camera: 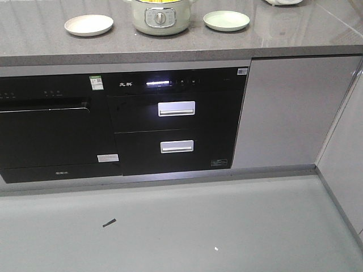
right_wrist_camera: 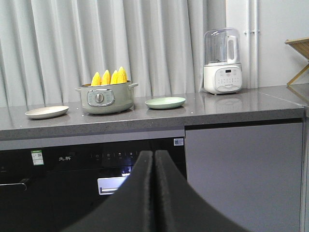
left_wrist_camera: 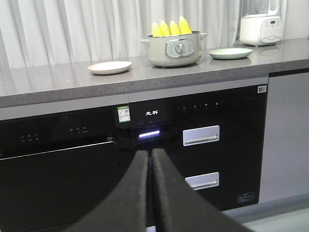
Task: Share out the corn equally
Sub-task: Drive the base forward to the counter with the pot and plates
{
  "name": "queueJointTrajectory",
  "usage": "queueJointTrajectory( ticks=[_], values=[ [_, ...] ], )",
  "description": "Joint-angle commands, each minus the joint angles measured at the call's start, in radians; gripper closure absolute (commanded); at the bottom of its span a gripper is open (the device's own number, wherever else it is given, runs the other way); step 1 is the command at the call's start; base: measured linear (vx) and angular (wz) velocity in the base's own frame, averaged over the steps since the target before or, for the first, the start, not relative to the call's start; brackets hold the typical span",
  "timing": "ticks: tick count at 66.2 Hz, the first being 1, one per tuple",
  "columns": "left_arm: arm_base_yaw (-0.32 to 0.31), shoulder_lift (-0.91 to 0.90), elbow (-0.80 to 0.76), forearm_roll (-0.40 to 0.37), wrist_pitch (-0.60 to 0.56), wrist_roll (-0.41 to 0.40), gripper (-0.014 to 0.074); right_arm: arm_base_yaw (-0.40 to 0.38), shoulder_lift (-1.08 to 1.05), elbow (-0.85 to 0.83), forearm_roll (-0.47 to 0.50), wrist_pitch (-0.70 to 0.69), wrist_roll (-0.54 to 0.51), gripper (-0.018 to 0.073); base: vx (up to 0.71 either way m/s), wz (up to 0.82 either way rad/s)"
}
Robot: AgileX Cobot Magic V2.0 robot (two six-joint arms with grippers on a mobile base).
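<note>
We see the corn (left_wrist_camera: pixel 171 28) standing on end in a pale green pot (left_wrist_camera: pixel 175 50), and we count four yellow tips rising above its rim. The pot sits on the grey desk (left_wrist_camera: pixel 58 82), in front of a white curtain (left_wrist_camera: pixel 72 29).

On either side of the pot, and apart from it, lies a shallow plate: a cream plate (left_wrist_camera: pixel 109 67) on the left as we look from the wrist views, and a green plate (left_wrist_camera: pixel 231 53) on the right. Neither plate has anything on it. Farther right along the desk stands a white blender (right_wrist_camera: pixel 222 63) with a clear jug.

Our left fingers (left_wrist_camera: pixel 137 179) are pressed flat together with only a thin seam between them, and they hold nothing. They sit low, in front of the black appliance (left_wrist_camera: pixel 198 145) built in under the desk. The corn is well above and beyond them, slightly to the right of their line.

Our right fingers (right_wrist_camera: pixel 142 179) are likewise shut tight on nothing. They too sit below the desk edge. From this wrist the corn is up and to the left, well apart from the tips.

In the front view neither arm shows, and we can make out only a sliver of yellow at the top edge above the pot.
</note>
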Motion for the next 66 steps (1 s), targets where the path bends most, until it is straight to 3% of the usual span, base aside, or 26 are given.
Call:
queueJointTrajectory(
  ticks=[1, 66],
  values=[
    [-0.002, -0.017, 0.015, -0.01, -0.08, -0.011, 0.0603, -0.005, -0.001, 0.008, -0.007, -0.074, 0.0, 0.057, 0.13, -0.01],
    [-0.002, -0.017, 0.015, -0.01, -0.08, -0.011, 0.0603, -0.005, -0.001, 0.008, -0.007, -0.074, 0.0, 0.057, 0.17, 0.02]
  ],
)
